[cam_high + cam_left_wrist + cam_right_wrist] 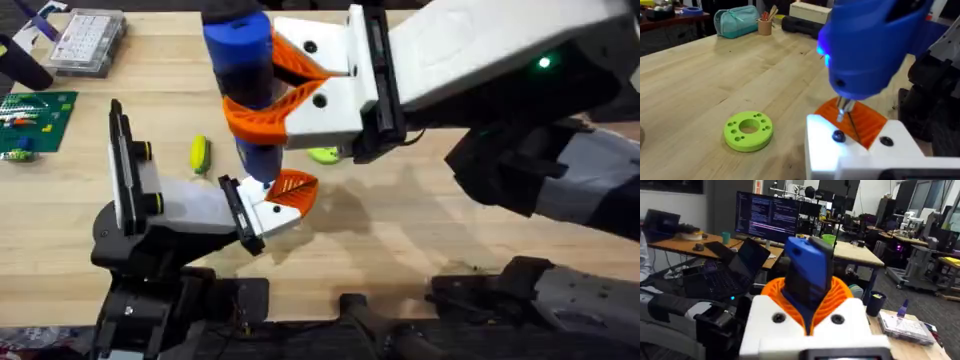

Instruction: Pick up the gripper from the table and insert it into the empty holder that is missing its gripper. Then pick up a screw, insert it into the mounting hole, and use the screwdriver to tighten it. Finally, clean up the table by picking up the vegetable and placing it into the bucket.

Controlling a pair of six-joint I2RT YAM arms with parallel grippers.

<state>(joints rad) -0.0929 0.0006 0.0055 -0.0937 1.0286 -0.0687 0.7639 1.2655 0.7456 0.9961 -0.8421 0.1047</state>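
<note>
Overhead, right gripper (262,88): upper centre of frame; white fingers with orange ribbed pads closed around the screwdriver (243,70), which it holds upright.
Overhead, screwdriver: blue body, large and close under the camera; its lower end comes down at the left gripper (285,195).
Overhead, left gripper: centre of frame, white with orange pad; how far open it is cannot be told.
Overhead, vegetable (199,153): yellow with green band, lying on the table (420,240), left of the screwdriver, just above the left arm.
Overhead, surroundings: clear compartment box (88,40) at upper left; green board (35,122) at the left edge; lime-green ring (325,155) partly hidden under the right gripper.
Overhead, obstruction: right arm covers the upper right of the table.

Left wrist, screwdriver (867,45): blue body in the upper right, a blue light on its side; metal tip points down onto the white and orange part of the left gripper.
Left wrist, lime-green ring (748,130): flat on the table at lower left, well apart from the tip.
Left wrist, background: teal pouch (735,21) and cup of sticks (765,23) at the far edge.

Right wrist, screwdriver (809,272): blue and black, clamped between the orange pads (777,292) at centre.
Right wrist, background: monitor (767,217), laptop (732,267), desks.
</note>
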